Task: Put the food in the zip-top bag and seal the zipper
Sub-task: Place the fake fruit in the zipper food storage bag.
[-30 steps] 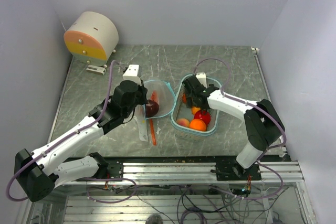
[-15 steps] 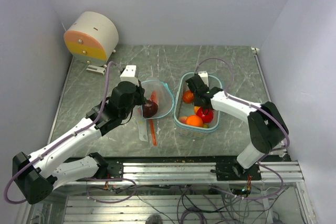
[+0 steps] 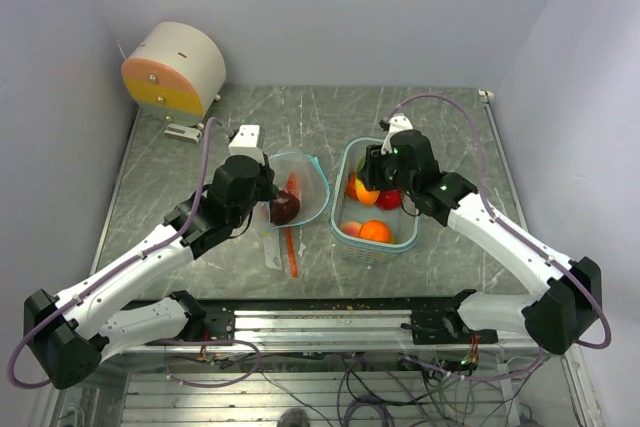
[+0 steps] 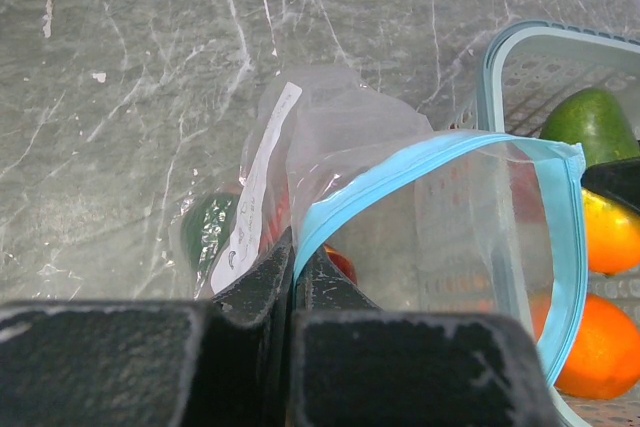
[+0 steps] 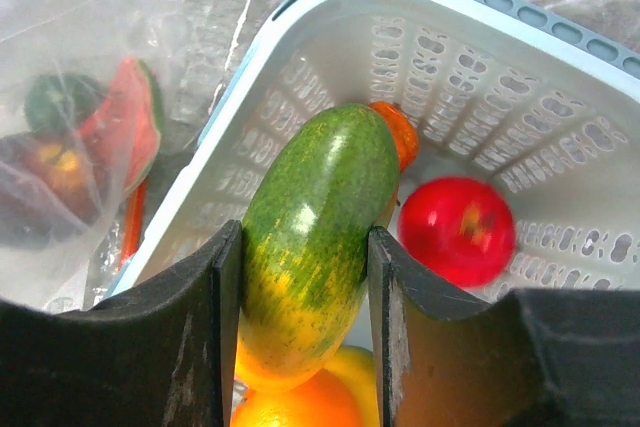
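My right gripper (image 5: pixel 305 287) is shut on a green-and-yellow mango (image 5: pixel 312 237) and holds it above the pale teal tub (image 5: pixel 560 42); in the top view the mango (image 3: pixel 366 190) hangs over the tub's left part. A red apple (image 5: pixel 458 229), an orange fruit (image 3: pixel 376 232) and a peach fruit (image 3: pixel 350 229) lie in the tub. My left gripper (image 4: pixel 293 257) is shut on the blue zipper rim (image 4: pixel 400 169) of the zip-top bag (image 3: pixel 296 190), holding its mouth open toward the tub. A dark maroon fruit (image 3: pixel 287 208), a red piece and a green piece lie inside the bag.
A round cream, orange and yellow device (image 3: pixel 175 69) stands at the far left back corner. An orange strip (image 3: pixel 291 252) lies on the table by the bag's near end. The tub stands right of the bag, almost touching it.
My right gripper has lifted the mango out of the tub and moved up and a little toward the back. The left gripper and bag have barely moved.
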Motion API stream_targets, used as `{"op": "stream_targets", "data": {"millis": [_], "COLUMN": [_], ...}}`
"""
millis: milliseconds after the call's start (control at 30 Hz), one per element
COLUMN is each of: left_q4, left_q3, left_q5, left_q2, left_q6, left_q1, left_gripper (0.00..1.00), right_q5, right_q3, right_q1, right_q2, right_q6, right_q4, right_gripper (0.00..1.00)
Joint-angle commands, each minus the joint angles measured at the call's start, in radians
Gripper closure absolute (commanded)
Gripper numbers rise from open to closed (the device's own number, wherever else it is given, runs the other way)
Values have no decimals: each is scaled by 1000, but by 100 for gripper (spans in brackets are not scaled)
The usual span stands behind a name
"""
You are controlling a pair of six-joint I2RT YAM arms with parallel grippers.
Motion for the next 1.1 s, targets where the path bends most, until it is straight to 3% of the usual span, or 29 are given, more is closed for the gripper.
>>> {"op": "stream_targets", "data": {"millis": [0, 167, 400, 600, 733, 1067], "left_q4": [12, 24, 65, 92, 88, 58], "left_q3": [5, 9, 26, 54, 85, 127], "left_q5": [-12, 3, 50, 84, 107, 93], "left_q2": [10, 22, 89, 129, 140, 114], "left_q6": [-5, -12, -27, -35, -31, -11], "left_q1": [6, 6, 6, 5, 6, 5], "left_gripper": [93, 93, 93, 93, 93, 93], "right_q5": [-30, -144, -435, -566, -536, -367], "right_q3": [20, 48, 37, -13, -34, -39], "right_q1": [-1, 0, 2, 15, 70, 164], "right_q2": [-40, -96, -152, -166, -116, -27], "right_q6": [-21, -20, 19, 98, 113, 61], "right_q4": [-19, 31, 201, 389, 450, 400], "right_gripper": [99, 99, 100, 100, 100, 97]}}
